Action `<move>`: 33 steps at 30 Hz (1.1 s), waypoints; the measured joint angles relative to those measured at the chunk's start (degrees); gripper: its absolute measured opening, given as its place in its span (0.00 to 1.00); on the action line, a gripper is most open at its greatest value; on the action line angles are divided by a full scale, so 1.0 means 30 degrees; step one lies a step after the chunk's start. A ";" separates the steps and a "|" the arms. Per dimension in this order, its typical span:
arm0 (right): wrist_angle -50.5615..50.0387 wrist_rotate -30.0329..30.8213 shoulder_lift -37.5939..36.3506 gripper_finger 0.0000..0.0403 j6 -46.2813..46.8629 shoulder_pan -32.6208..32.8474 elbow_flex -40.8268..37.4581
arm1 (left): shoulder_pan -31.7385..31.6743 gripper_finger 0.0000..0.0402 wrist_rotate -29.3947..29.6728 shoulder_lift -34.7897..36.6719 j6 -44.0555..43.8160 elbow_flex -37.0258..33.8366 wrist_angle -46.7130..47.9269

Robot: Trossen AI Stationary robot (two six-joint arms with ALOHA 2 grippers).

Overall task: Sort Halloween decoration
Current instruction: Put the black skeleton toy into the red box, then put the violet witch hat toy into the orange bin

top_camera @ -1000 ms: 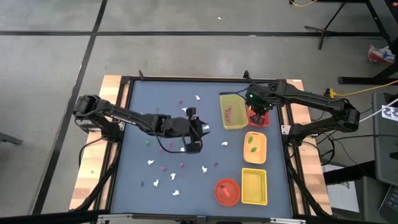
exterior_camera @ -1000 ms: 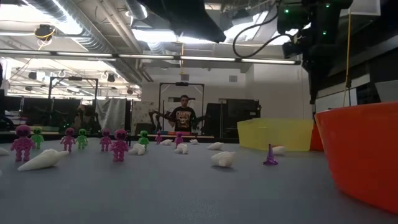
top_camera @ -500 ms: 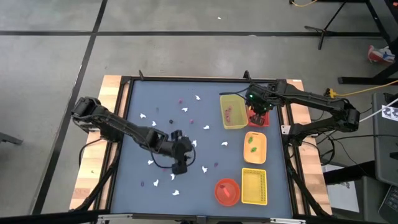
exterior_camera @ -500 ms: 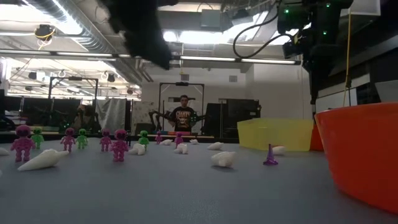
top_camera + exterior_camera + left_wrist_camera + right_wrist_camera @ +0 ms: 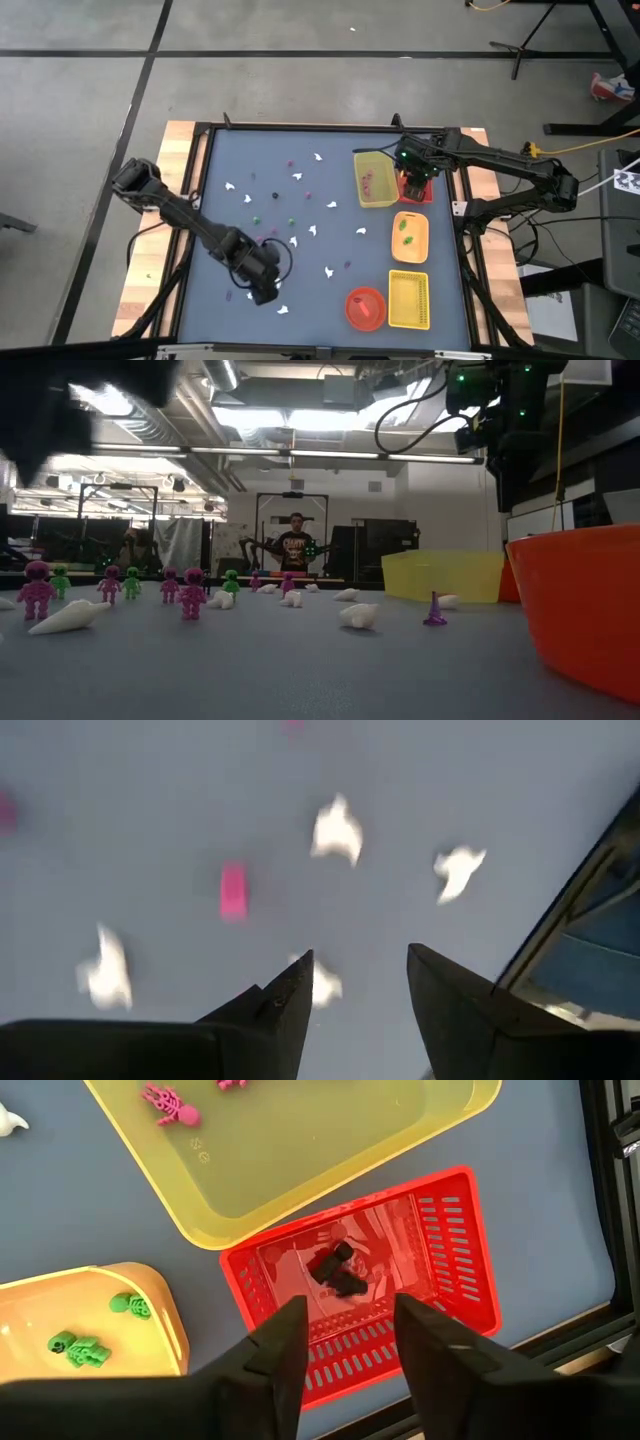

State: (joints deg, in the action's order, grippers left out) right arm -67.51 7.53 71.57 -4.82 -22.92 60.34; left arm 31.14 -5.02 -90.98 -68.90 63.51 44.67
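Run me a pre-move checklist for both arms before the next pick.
1. Right gripper open over the red tray: ok, fingers apart, nothing between them.
2. Dark pieces landed inside the red tray: ok.
3. Left gripper open for a pick: ok, fingers apart and empty.
4. Left gripper lined up on a target: cannot tell; a white ghost piece lies just beyond the fingertips, touching neither.
5. Sorted colours kept apart: ok, pink pieces in the yellow tray, green pieces in the orange tray.
6. Loose pieces left on the table: not ok, many remain.
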 joint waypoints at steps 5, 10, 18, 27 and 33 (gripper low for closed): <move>0.0005 0.0000 0.0000 0.38 0.0001 0.0003 0.0000 | 0.1760 0.37 -0.0312 0.0000 -0.5607 -0.0004 0.1128; 0.0007 -0.0003 0.0000 0.38 0.0007 0.0007 0.0000 | 0.3253 0.37 -0.0077 -0.0043 -1.0026 0.0000 0.1273; -0.0006 -0.0203 0.0000 0.38 0.0007 0.0007 0.0000 | 0.4665 0.36 -0.0013 -0.0204 -1.3308 0.0000 0.1498; -0.0007 -0.0204 0.0000 0.38 0.0007 0.0007 0.0000 | 0.5636 0.36 0.0008 -0.0531 -1.6535 0.0000 0.1614; 0.0000 -0.0211 0.0000 0.38 0.0007 0.0004 0.0000 | 0.5958 0.36 -0.0022 -0.1503 -1.7552 0.0000 0.1549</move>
State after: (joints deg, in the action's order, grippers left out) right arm -67.51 6.90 71.57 -4.80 -22.90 60.34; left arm 49.01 -5.09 -95.49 -121.56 63.51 49.32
